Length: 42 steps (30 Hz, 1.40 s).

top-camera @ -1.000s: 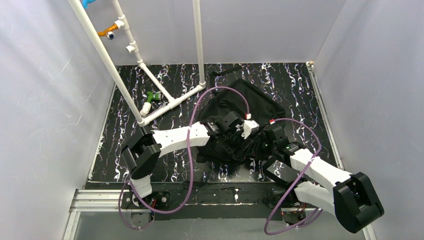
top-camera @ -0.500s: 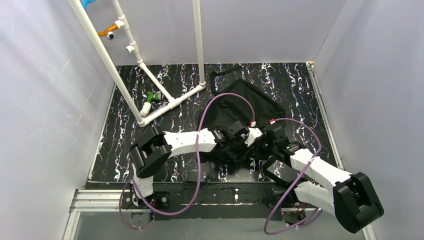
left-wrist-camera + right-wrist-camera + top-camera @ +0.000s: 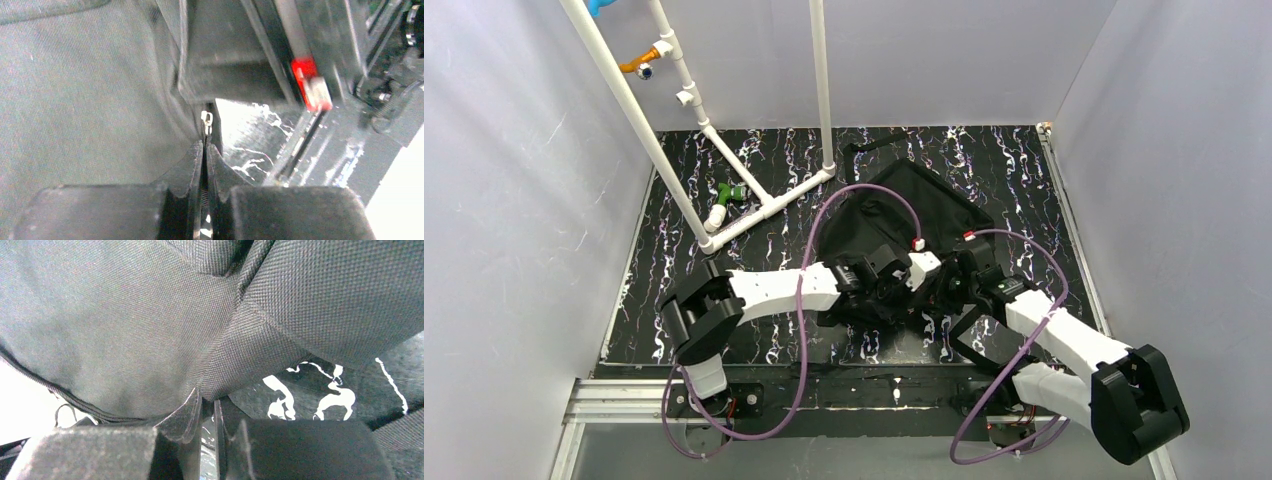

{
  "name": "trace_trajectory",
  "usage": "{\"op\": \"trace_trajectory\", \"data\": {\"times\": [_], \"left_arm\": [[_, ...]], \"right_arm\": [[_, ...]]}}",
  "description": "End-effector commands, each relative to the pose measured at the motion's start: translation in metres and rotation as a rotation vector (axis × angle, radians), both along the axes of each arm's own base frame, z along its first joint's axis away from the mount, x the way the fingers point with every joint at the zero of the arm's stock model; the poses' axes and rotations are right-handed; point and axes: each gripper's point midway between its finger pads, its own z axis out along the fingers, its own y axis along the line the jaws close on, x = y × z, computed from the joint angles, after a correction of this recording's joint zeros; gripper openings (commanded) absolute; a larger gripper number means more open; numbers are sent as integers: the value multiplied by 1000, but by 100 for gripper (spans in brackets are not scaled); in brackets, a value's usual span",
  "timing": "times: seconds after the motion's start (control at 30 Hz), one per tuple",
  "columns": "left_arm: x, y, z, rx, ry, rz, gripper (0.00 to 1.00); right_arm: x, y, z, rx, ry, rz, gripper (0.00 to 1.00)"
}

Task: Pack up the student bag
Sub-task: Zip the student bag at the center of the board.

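At the tips of the left tool, whose fingers are pressed together, sits a small metal zipper pull. The right tool, nearly closed, nips a fold of the student bag, slumped right of centre on the counter. The pull may slip free, or the soft fabric may drag along instead of the zipper running.

near edge of the student bag hidden under left arm and right arm; blue object on pipe frame cut off.
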Motion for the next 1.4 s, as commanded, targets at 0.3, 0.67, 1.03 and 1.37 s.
{"op": "trace_trajectory", "data": {"times": [0.3,0.67,1.03,1.37], "left_arm": [[-30,124,5,170,47,272,0],[-16,54,74,-221,321,205,0],[-46,-22,86,-333,518,59,0],[-16,31,51,-69,317,285,0]], "right_arm": [[83,-110,22,-338,-101,-147,1],[61,-79,47,-209,-72,88,77],[14,-25,55,283,50,-145,84],[23,-64,28,24,30,-229,1]]}}
